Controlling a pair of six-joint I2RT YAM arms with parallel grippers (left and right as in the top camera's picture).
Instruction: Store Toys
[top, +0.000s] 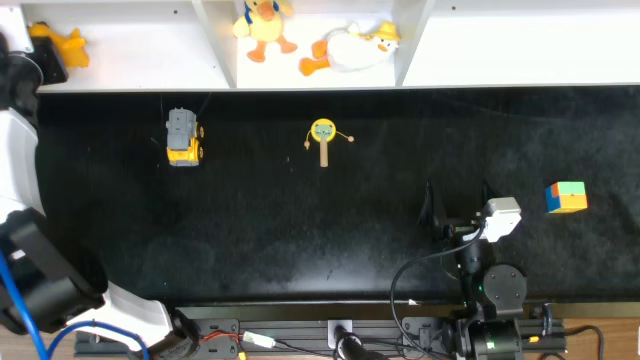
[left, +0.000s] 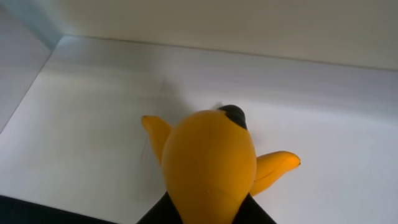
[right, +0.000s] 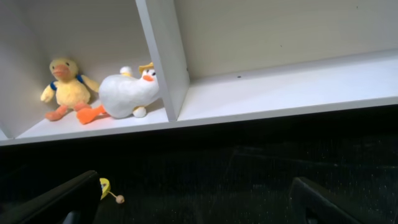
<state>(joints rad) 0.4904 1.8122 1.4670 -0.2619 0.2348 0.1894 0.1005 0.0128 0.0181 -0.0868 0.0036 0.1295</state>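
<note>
Orange plush clamped in L fingers inside shelf; R fingers apart, arm tucked.

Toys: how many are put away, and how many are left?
Done: yellow duck and white goose sit in the middle cubby. In hand: the left gripper holds an orange plush inside the left cubby. Left: truck, rattle and colour cube on the black mat.

1. A black table is shown; a yellow toy truck, a rattle and a coloured cube are laid on it, well apart.
2. A white shelf is placed along its far edge; a yellow duck and a white goose are kept in the middle compartment, an orange plush toy in the left one.
</note>
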